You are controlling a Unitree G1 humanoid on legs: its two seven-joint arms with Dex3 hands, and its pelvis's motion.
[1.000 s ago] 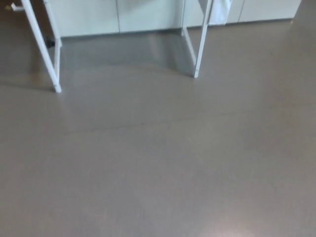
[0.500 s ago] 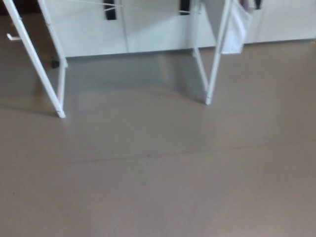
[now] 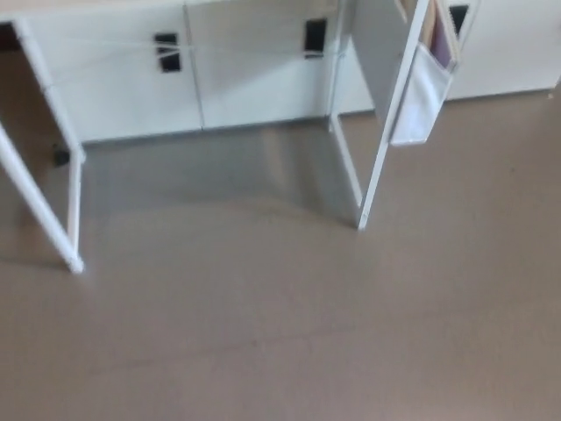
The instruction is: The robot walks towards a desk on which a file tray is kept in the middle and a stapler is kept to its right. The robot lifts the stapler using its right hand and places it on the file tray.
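Observation:
Only the lower part of a white desk shows in the head view: its left leg frame (image 3: 54,209) and its right leg frame (image 3: 379,149) stand on the brown floor (image 3: 289,333). The desk top, the file tray and the stapler are out of the picture. Neither of my hands shows.
Behind the desk legs runs a white panel wall (image 3: 237,79) with small black squares (image 3: 315,37) on it. A white pouch (image 3: 425,92) hangs at the right leg frame.
The whole picture has shifted: the desk legs sit lower and more of the white panel behind them shows, so the camera has moved or tilted up.

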